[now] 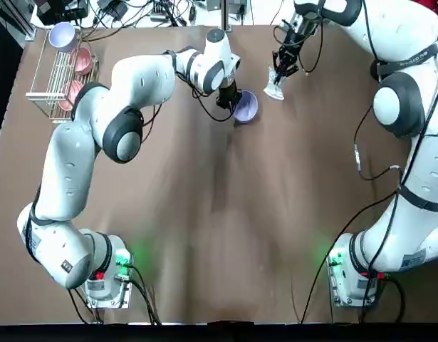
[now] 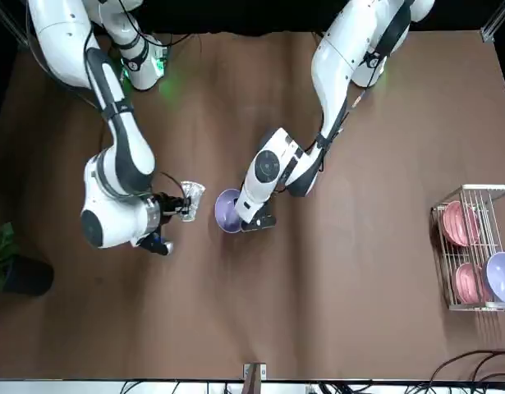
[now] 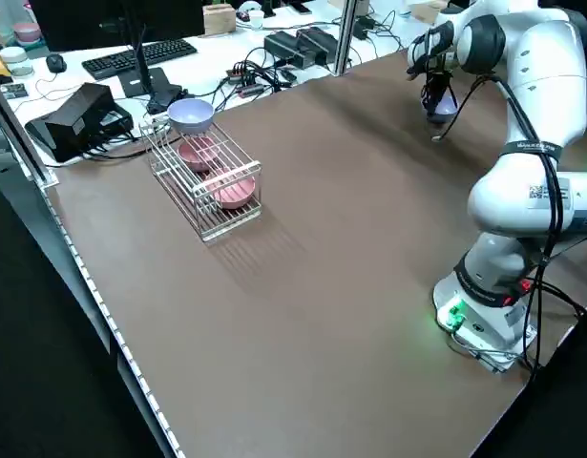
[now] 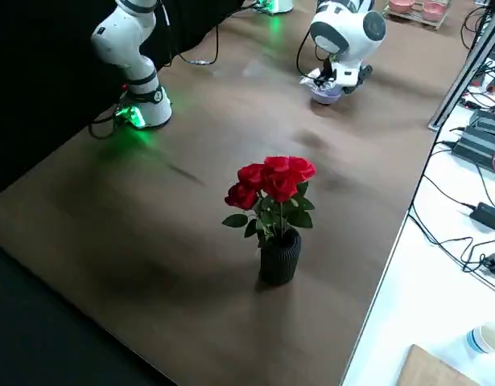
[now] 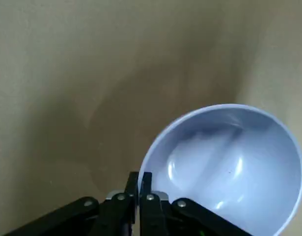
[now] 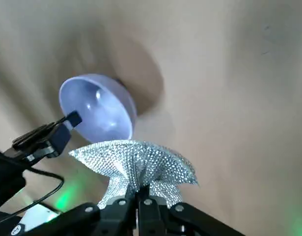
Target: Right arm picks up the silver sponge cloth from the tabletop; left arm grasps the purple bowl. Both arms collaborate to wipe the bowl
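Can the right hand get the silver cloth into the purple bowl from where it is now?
Probably yes. The right hand holds the silver cloth beside the purple bowl, which the left hand grips by the rim, tilted, with nothing between.

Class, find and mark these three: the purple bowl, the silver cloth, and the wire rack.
purple bowl [image 5: 229, 162]: left wrist view, on its glossy inside.
silver cloth [image 6: 136, 160]: right wrist view, on the sparkly upper fold.
wire rack [image 3: 209, 212]: left side view, on its near end frame.
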`<action>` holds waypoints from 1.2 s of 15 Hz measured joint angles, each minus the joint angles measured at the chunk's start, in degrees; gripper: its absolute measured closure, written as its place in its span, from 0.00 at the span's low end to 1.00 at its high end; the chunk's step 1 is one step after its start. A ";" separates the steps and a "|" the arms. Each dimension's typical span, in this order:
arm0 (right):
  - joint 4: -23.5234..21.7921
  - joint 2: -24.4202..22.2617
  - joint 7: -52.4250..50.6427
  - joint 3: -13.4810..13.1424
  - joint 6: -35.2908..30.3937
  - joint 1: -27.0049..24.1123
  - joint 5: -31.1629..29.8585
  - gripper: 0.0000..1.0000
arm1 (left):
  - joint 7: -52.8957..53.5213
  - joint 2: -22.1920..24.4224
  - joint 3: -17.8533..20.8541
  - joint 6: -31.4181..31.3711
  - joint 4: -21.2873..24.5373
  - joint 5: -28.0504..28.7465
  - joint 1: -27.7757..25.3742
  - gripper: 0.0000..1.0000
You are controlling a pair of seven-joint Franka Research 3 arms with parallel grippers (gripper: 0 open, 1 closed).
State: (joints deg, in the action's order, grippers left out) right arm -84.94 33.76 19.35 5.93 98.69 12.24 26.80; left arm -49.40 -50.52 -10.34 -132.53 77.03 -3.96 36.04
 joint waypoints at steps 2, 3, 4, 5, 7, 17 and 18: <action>-0.07 0.17 0.18 -0.01 0.07 1.85 3.19 0.97 | -0.24 -0.11 0.84 -0.03 -0.41 0.00 0.84 0.95; -0.08 0.35 0.18 -0.02 0.20 2.47 3.99 0.97 | -0.24 -0.12 0.88 -0.03 -0.44 0.00 0.88 0.95; -0.11 0.66 0.19 -0.01 0.87 3.18 4.73 0.97 | -0.24 -0.13 0.89 -0.03 -0.46 0.00 0.88 0.95; -0.18 1.14 0.21 -0.02 2.42 3.94 5.28 0.97 | -0.24 -0.13 0.89 -0.03 -0.47 0.00 0.89 0.95; -0.34 2.53 0.23 -0.02 5.76 5.47 5.70 0.97 | -0.24 -0.13 0.90 -0.03 -0.48 0.00 0.89 0.95; -0.45 9.25 0.26 -0.01 14.88 8.94 6.35 0.97 | -0.24 -0.16 0.97 -0.08 -0.54 0.00 0.90 0.95; -0.45 9.61 0.27 -0.02 15.65 9.05 6.76 0.97 | -0.24 -0.16 0.98 -0.08 -0.55 0.00 0.90 0.95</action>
State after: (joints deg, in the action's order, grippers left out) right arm -85.39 43.38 19.61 5.92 114.34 21.29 33.57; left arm -49.64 -50.68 -9.37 -132.61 76.48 -3.95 36.94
